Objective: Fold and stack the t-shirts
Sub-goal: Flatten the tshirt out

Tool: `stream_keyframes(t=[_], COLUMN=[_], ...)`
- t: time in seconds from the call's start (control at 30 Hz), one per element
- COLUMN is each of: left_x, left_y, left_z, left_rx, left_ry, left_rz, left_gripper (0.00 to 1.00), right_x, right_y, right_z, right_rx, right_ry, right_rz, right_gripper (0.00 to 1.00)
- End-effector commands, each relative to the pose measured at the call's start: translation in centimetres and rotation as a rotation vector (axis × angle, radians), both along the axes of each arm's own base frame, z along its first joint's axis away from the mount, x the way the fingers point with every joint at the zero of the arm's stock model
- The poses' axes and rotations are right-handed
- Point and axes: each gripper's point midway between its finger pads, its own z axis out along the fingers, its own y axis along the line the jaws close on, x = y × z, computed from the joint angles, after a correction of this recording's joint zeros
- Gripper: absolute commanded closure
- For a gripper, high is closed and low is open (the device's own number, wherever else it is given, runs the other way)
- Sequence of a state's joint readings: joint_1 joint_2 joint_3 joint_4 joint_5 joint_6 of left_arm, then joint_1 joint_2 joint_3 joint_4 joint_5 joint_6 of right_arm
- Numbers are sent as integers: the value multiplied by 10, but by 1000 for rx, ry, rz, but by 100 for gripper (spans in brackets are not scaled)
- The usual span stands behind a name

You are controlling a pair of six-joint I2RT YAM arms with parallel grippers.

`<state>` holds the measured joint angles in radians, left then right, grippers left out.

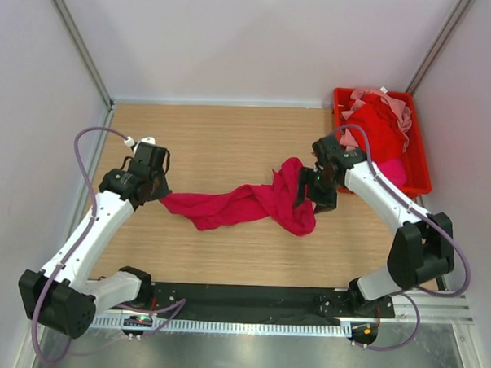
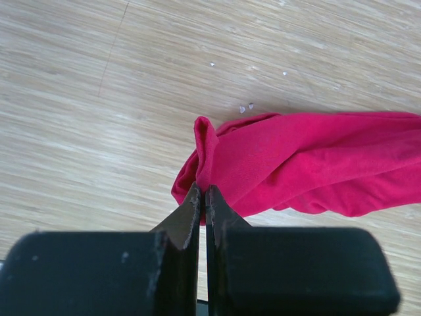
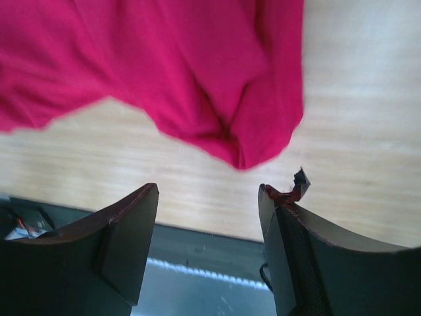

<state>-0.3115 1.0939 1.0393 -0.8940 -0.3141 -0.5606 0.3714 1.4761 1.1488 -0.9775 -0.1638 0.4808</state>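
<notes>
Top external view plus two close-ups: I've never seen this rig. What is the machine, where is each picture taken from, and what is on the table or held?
The machine is two robot arms bolted at the near edge of a table. The wide picture looks down from above and behind them; the other two come from wrist cameras, so each shows its own end effector, a two-finger pincer. A crimson t-shirt lies stretched between the arms. The left end effector is shut on one end of it. The right end effector is open, with the shirt's other end ahead of it, not gripped. A red bin at the far right holds more shirts.
</notes>
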Motion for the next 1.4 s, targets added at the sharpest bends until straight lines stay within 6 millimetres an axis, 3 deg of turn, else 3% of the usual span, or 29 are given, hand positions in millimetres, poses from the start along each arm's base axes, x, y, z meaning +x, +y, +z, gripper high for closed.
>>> stream_keyframes(t=[0.0,0.2,0.33,0.4,0.57,0.77,0.87,1.07,1.13,1.2,1.23,1.27,1.37], left_x=[14,22,26,29,36,41,41,40,39,39,39,39,38], left_y=[3,1,-1,-1,-3,-6,-7,-7,-6,-5,-5,-5,-6], left_z=[15,17,17,17,16,12,11,7,7,6,6,6,4], left_rx=[9,20,23,28,33,38,38,41,46,50,50,49,44], left_ry=[-39,-34,-31,-32,-26,-6,-3,6,4,4,5,3,0], left_rz=[24,16,11,11,2,-14,-18,-25,-27,-24,-26,-28,-31], left_gripper=[100,100,100,100,100,100,100,100,100,100,100,100,100], right_x=[44,83,78,68,56,28,31,76,92,116,124,143,170], right_y=[-13,3,16,22,34,41,43,40,41,48,50,57,70], right_z=[-1,-16,-25,-28,-26,-41,-40,-9,-9,5,-6,10,8], right_rx=[-71,-7,61,95,122,133,116,41,14,19,6,15,22], right_ry=[-55,-43,11,20,-1,62,27,-117,-139,-187,-163,-213,-215], right_rz=[-14,9,44,78,177,231,237,158,129,124,122,119,129], right_gripper=[31,43,53,53,44,40,40,35,33,33,33,32,32])
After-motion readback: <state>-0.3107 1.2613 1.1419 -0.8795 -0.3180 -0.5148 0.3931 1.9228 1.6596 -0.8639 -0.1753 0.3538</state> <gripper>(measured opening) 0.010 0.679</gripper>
